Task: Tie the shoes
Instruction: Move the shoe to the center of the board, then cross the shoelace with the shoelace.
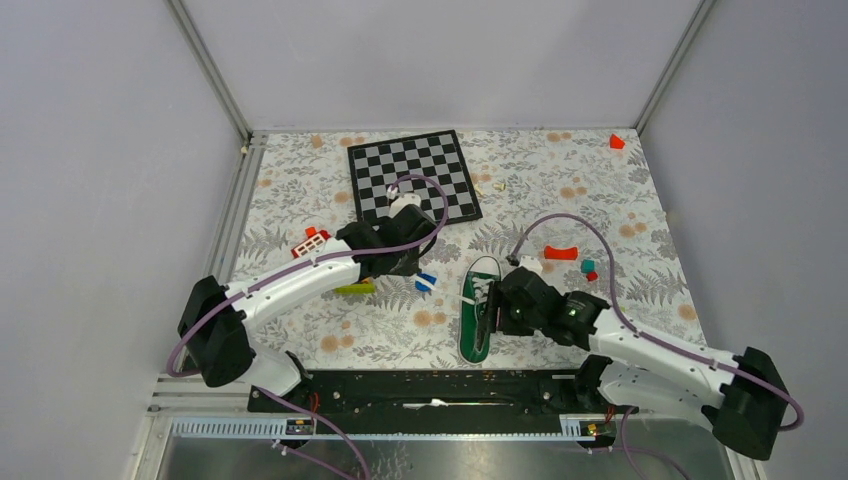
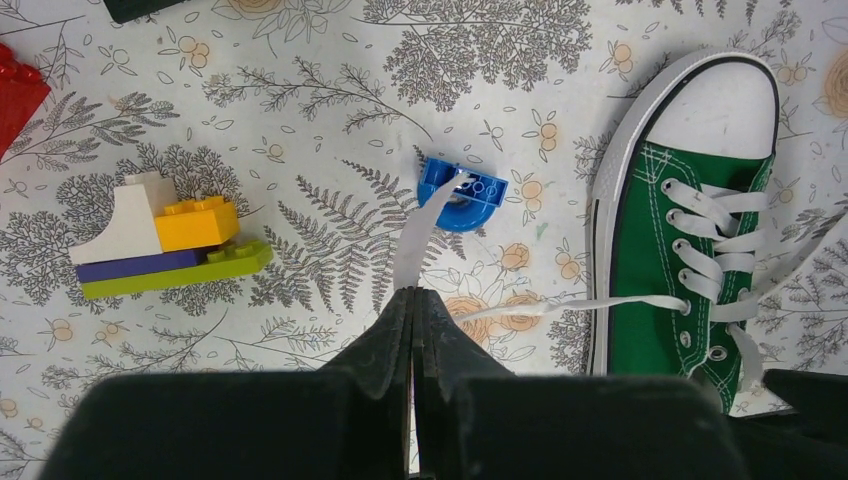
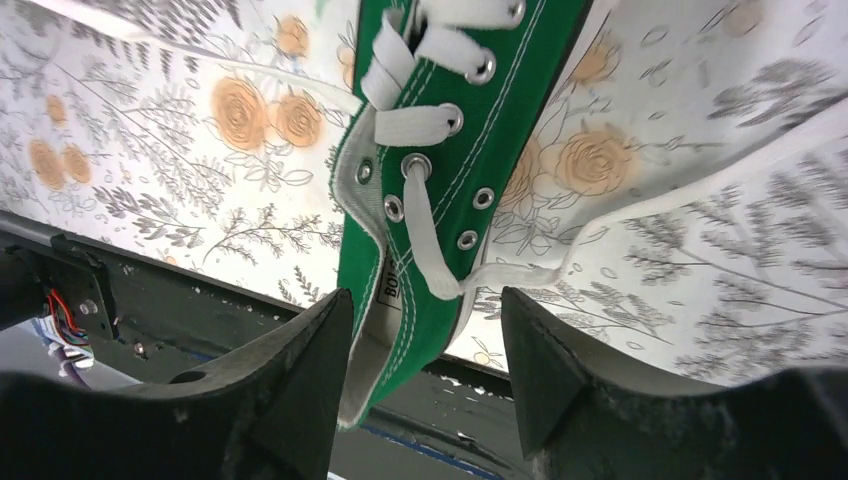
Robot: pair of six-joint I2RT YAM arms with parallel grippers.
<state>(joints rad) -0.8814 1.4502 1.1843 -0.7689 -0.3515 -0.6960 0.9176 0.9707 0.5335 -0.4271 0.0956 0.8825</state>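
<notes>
The green shoe [image 1: 478, 315] lies on the flowered table, white toe cap pointing away from the arms. In the left wrist view its laced front [image 2: 690, 250] fills the right side. My left gripper [image 2: 415, 292] is shut on a white lace end [image 2: 420, 235] that runs ahead over a blue brick [image 2: 462, 193]; another lace strand [image 2: 570, 305] stretches right to an eyelet. My right gripper [image 3: 425, 315] is open over the heel end of the shoe [image 3: 440, 230], its jaws on either side of the green collar, and a loose lace [image 3: 430, 235] hangs there. From above, the right gripper [image 1: 493, 312] sits over the shoe's right side.
A chessboard [image 1: 413, 177] lies at the back. A stack of toy bricks [image 2: 165, 245] sits left of the left gripper [image 1: 416, 266]. Red pieces [image 1: 562, 252] and small teal and red bits [image 1: 588, 268] lie right of the shoe. The black rail [image 1: 430, 390] borders the near edge.
</notes>
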